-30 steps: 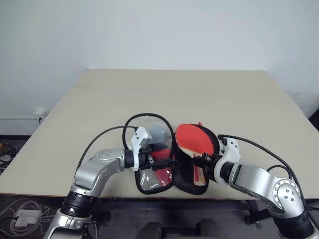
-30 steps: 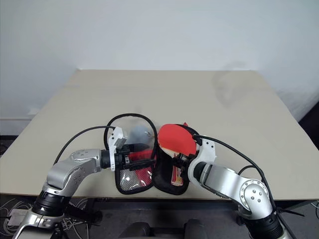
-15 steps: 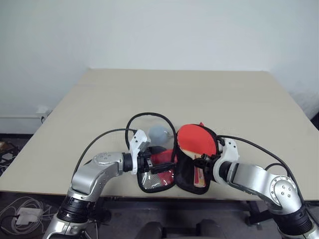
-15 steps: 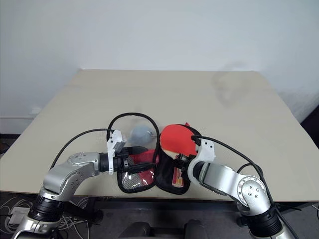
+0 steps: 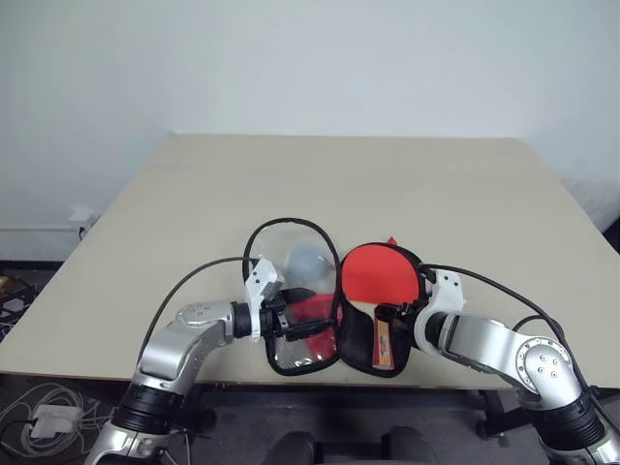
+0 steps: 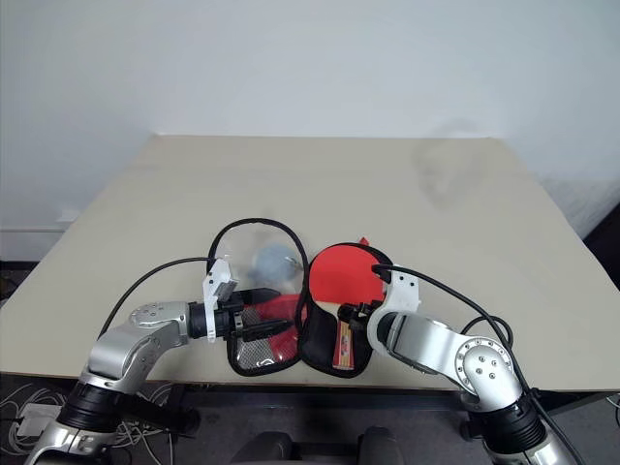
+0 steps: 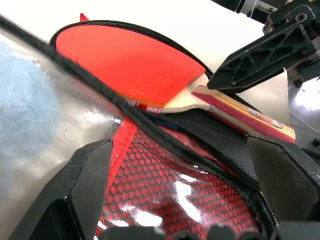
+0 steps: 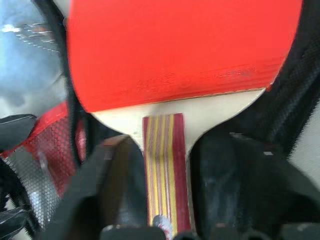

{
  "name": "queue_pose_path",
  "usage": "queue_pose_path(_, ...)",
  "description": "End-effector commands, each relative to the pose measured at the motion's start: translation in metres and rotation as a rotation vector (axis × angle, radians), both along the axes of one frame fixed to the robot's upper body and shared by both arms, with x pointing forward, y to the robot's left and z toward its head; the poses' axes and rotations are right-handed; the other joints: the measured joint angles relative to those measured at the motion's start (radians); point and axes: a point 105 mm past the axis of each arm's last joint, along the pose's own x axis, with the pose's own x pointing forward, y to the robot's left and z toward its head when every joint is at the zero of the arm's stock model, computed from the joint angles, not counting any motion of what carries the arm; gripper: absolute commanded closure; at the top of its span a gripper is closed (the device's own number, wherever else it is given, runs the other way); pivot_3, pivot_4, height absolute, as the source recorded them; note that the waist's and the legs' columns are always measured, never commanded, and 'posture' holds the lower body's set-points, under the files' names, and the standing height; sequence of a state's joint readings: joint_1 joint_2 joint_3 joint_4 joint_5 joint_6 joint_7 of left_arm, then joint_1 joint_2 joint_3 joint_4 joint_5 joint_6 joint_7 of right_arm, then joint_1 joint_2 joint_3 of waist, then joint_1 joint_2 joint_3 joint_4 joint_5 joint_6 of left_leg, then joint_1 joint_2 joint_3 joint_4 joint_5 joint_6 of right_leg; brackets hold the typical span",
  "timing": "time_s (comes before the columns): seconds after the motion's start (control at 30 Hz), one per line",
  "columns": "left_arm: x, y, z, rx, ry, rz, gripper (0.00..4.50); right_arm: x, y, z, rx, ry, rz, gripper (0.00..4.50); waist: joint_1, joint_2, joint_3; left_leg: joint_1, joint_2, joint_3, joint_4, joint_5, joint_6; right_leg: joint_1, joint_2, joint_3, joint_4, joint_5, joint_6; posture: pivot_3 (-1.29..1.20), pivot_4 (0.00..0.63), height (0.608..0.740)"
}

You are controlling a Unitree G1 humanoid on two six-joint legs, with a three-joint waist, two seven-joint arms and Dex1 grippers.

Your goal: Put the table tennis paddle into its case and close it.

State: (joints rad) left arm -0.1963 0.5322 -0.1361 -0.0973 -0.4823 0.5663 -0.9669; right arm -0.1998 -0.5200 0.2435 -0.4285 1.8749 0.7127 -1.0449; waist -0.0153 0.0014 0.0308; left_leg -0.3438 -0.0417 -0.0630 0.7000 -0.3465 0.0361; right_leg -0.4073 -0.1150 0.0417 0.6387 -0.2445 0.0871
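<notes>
The case (image 5: 351, 351) lies open near the table's front edge. Its left half has a clear window (image 5: 291, 244) and a red mesh pocket (image 7: 165, 185). In the black-lined right half lies the table tennis paddle (image 5: 380, 276), red face up, with its striped wooden handle (image 8: 164, 165) pointing toward the table edge. My right gripper (image 5: 389, 314) is open, one finger on each side of the handle without clamping it. Over the mesh pocket of the left half, my left gripper (image 6: 269, 310) is wide open and holds nothing.
The beige table (image 5: 339, 184) stretches far behind the case, up to a white wall. The case sits close to the front edge. A pale blue-grey patch (image 5: 308, 260) shows through the clear window.
My right gripper has opened and let go of the paddle's handle. The paddle, tilted up before, now lies flat in the right half of the case.
</notes>
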Motion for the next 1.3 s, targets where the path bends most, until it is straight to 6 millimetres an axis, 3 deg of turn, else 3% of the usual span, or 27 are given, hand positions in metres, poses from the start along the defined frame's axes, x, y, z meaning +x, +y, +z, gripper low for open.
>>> queue_pose_path(0.03, 0.002, 0.006, 0.005, 0.002, -0.035, 0.008, 0.00, 0.013, -0.006, 0.034, 0.004, -0.186, 0.016, 0.65, 0.000, 0.000, 0.000, 0.000, 0.000, 0.000, 0.000, 0.000, 0.000, 0.000, 0.000, 0.000, 0.000, 0.000, 0.000, 0.00, 0.000, 0.716)
queue_pose_path(0.2, 0.010, 0.013, 0.027, -0.076, -0.053, 0.031, 0.00, 0.036, -0.031, 0.090, 0.054, -0.466, -0.017, 0.65, 0.000, 0.000, 0.000, 0.000, 0.000, 0.000, 0.000, 0.000, 0.000, 0.000, 0.000, 0.000, 0.000, 0.000, 0.000, 0.00, 0.000, 0.716)
queue_pose_path(0.3, 0.015, 0.023, 0.040, -0.089, -0.082, 0.052, 0.00, 0.049, -0.047, 0.102, 0.033, -0.560, -0.041, 0.65, 0.000, 0.000, 0.000, 0.000, 0.000, 0.000, 0.000, 0.000, 0.000, 0.000, 0.001, -0.001, 0.000, 0.000, 0.000, 0.00, 0.000, 0.716)
queue_pose_path(0.37, 0.018, 0.028, 0.050, -0.092, -0.102, 0.066, 0.00, 0.057, -0.056, 0.099, 0.015, -0.574, -0.047, 0.65, -0.001, -0.001, 0.000, 0.000, 0.001, 0.000, 0.000, 0.000, 0.000, 0.000, 0.001, -0.001, 0.000, 0.000, 0.000, 0.00, 0.000, 0.716)
queue_pose_path(0.57, 0.026, 0.060, 0.087, -0.035, -0.183, 0.154, 0.00, 0.078, -0.099, 0.060, -0.245, -0.565, 0.012, 0.65, -0.001, -0.001, 0.000, 0.000, 0.000, 0.000, 0.001, 0.000, 0.000, 0.000, 0.000, 0.000, 0.000, 0.000, 0.000, 0.00, 0.000, 0.716)
queue_pose_path(0.67, 0.030, 0.082, 0.094, 0.022, -0.199, 0.219, 0.00, 0.080, -0.105, 0.052, -0.314, -0.602, 0.098, 0.65, -0.005, 0.000, 0.000, 0.000, 0.000, 0.001, 0.000, 0.000, 0.000, 0.000, 0.001, 0.000, 0.001, 0.000, 0.000, 0.00, 0.000, 0.716)
queue_pose_path(0.83, 0.032, 0.130, 0.084, 0.185, -0.164, 0.321, 0.00, 0.086, -0.112, 0.037, -0.370, -0.646, 0.218, 0.65, -0.009, 0.000, 0.000, 0.000, 0.001, 0.001, 0.000, 0.000, 0.000, -0.001, 0.001, 0.000, 0.001, 0.000, 0.000, 0.00, 0.000, 0.716)
queue_pose_path(1.03, 0.015, 0.164, 0.027, 0.457, -0.065, 0.266, 0.00, 0.101, -0.110, 0.047, -0.344, -0.721, 0.179, 0.65, -0.008, 0.001, 0.000, 0.001, 0.000, 0.001, -0.001, 0.000, 0.000, -0.001, 0.000, 0.000, 0.001, 0.000, 0.000, 0.00, 0.000, 0.716)
queue_pose_path(1.1, 0.015, 0.164, 0.015, 0.470, -0.038, 0.247, 0.00, 0.104, -0.103, 0.056, -0.318, -0.762, 0.167, 0.65, -0.007, 0.000, 0.000, 0.000, 0.000, 0.001, -0.001, 0.000, 0.000, -0.002, 0.000, 0.000, 0.001, 0.000, 0.000, 0.00, 0.000, 0.716)
queue_pose_path(1.3, 0.029, 0.119, 0.014, 0.385, -0.069, 0.141, 0.00, 0.103, -0.081, 0.080, -0.262, -0.864, 0.168, 0.65, 0.009, -0.001, 0.000, -0.001, -0.002, -0.001, 0.001, 0.000, 0.000, -0.001, -0.002, -0.002, 0.002, 0.000, 0.000, 0.00, 0.000, 0.716)
